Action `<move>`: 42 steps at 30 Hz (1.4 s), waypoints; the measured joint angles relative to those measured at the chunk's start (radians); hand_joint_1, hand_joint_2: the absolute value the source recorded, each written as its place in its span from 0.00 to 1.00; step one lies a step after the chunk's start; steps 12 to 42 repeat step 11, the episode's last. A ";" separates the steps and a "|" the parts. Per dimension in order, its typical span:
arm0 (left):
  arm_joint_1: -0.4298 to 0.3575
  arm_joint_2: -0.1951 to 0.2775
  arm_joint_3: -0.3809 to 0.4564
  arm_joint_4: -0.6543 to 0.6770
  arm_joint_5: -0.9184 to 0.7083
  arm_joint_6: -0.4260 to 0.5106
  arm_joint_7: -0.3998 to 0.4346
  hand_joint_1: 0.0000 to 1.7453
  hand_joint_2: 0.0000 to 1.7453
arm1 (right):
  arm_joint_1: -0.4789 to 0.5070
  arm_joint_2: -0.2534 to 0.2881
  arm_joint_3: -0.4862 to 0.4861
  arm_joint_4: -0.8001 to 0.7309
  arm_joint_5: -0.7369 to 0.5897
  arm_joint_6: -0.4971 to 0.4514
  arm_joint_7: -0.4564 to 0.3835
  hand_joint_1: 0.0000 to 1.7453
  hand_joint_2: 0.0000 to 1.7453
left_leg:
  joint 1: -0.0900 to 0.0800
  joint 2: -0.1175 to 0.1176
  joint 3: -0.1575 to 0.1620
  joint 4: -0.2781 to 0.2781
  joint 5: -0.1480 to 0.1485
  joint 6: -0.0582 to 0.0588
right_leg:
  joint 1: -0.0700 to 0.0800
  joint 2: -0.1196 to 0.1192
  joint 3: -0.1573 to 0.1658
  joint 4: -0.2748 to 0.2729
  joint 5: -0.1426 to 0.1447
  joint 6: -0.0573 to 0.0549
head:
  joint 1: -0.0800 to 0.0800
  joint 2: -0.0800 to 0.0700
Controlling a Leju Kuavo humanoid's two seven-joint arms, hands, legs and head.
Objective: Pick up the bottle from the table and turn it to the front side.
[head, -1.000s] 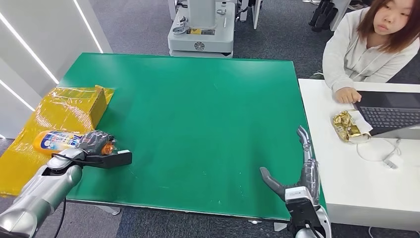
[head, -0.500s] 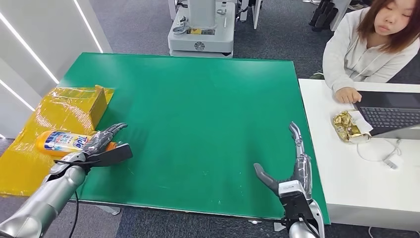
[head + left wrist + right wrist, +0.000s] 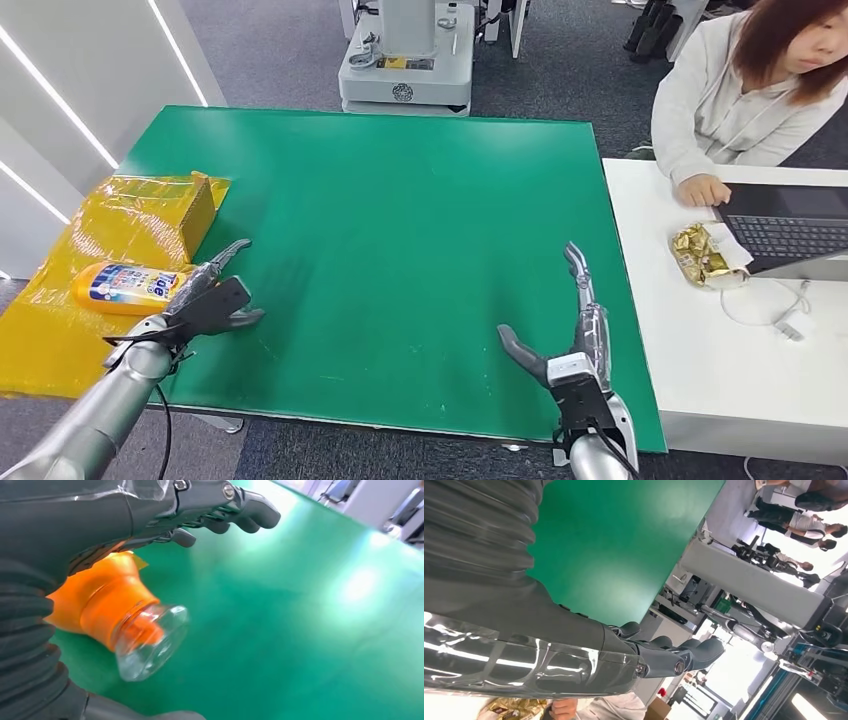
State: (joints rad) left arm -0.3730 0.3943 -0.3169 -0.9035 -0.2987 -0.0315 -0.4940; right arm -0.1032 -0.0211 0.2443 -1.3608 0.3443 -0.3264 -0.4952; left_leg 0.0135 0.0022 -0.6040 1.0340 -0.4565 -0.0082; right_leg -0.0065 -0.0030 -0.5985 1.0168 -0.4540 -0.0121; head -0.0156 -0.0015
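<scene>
An orange bottle (image 3: 125, 287) with a blue-and-white label lies on its side at the table's left edge, partly on yellow wrapping. Its clear cap (image 3: 150, 645) and orange neck point toward the table's middle. My left hand (image 3: 205, 297) hovers open just right of the cap end, fingers spread, holding nothing. The left wrist view has the fingers (image 3: 240, 510) stretched out over the cap without closing on it. My right hand (image 3: 572, 340) stands open over the table's front right part, fingers extended and thumb out, far from the bottle.
A yellow-wrapped box (image 3: 150, 212) sits behind the bottle on the green table (image 3: 400, 200). A white table (image 3: 720, 360) stands at the right with a laptop (image 3: 785, 225) and a gold packet (image 3: 700, 255); a person sits there. A robot base (image 3: 405, 60) stands beyond the far edge.
My left hand, which held the bottle a second ago, has opened and drawn back to the right, leaving the bottle lying. My right hand has drifted left and forward over the table.
</scene>
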 joint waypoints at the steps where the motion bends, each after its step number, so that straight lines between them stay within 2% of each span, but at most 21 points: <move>1: 0.002 -0.001 0.002 -0.004 0.007 0.001 -0.003 0.00 1.00 | 0.000 -0.001 0.002 0.003 -0.001 -0.002 0.000 0.00 1.00 | 0.000 0.000 0.000 0.000 0.000 0.000 | 0.000 0.000 0.000 0.000 0.000 0.000 | 0.000 0.000; 11: 0.033 -0.023 0.034 -0.061 0.116 0.052 -0.079 0.00 1.00 | -0.003 -0.013 0.024 0.024 -0.026 -0.021 -0.009 0.00 1.00 | 0.000 0.000 0.000 0.000 0.000 0.000 | 0.000 0.000 0.000 0.000 0.000 0.000 | 0.000 0.000; 42: 0.033 -0.023 0.034 -0.061 0.116 0.052 -0.079 0.00 1.00 | -0.003 -0.013 0.024 0.024 -0.026 -0.021 -0.009 0.00 1.00 | 0.000 0.000 0.000 0.000 0.000 0.000 | 0.000 0.000 0.000 0.000 0.000 0.000 | 0.000 0.000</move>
